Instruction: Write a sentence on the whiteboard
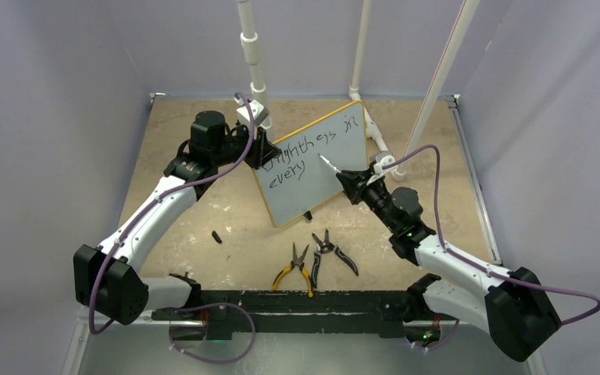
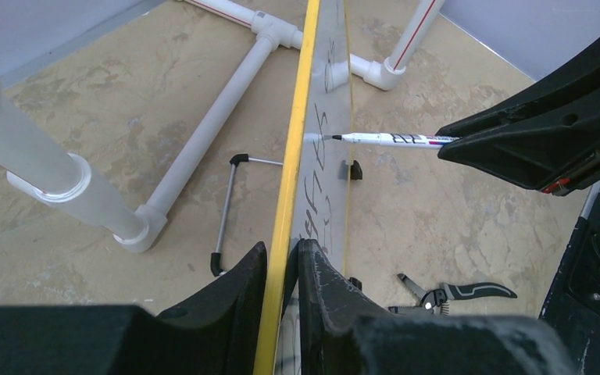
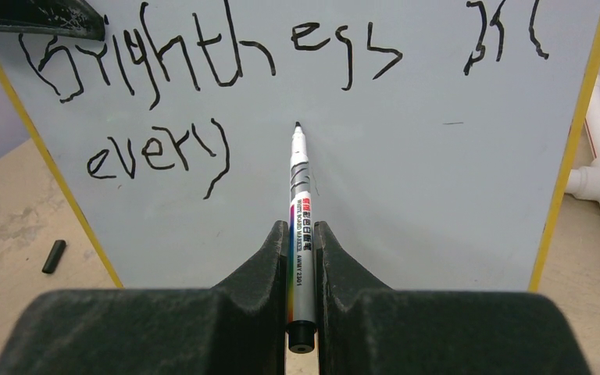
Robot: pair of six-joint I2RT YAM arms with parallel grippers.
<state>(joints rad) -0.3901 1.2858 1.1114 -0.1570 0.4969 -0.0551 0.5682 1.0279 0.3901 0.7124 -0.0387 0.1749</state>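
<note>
Left pincer (image 2: pixel 283 248) is clamping the yellow rim of the whiteboard (image 1: pixel 305 199), one finger on each face, holding it up on edge. Right pincer (image 3: pixel 301 228) is gripping the marker (image 3: pixel 300 187) tight by the barrel, tip pointing straight ahead at the board. The sentence (image 3: pixel 203 70) is reading "Brightness in" on top and "every" below, which looks unfinished to me. Tip is sitting just right of "every", touching or just off the surface. I can't tell which.

Risks as I'm judging them:
- Left pincer is only biting a thin rim near one corner. Marker pressure away from that grip is acting as a lever, so the board could pivot or slip and smear a stroke.
- Pushing too hard is going to tip the board away from the right pincer. Too light and the line is going to skip.
- Marker is sticking out long ahead of the right pincer, so side load could twist it between the fingers.
- Letters are running large, so the next word may crowd the far rim.

Surroundings: tan mottled table (image 1: pixel 203 211) is showing white scuffs. Yellow-handled pliers (image 1: pixel 298 264) and black-handled pliers (image 1: pixel 328 246) are lying nearer me than the right pincer, to the left of its arm. A black cap-like piece (image 1: pixel 216 236) is lying nearer me than the left pincer. White pipes (image 1: pixel 254 55) are standing just beyond the left pincer, and pale lilac walls are closing in on three sides.
</note>
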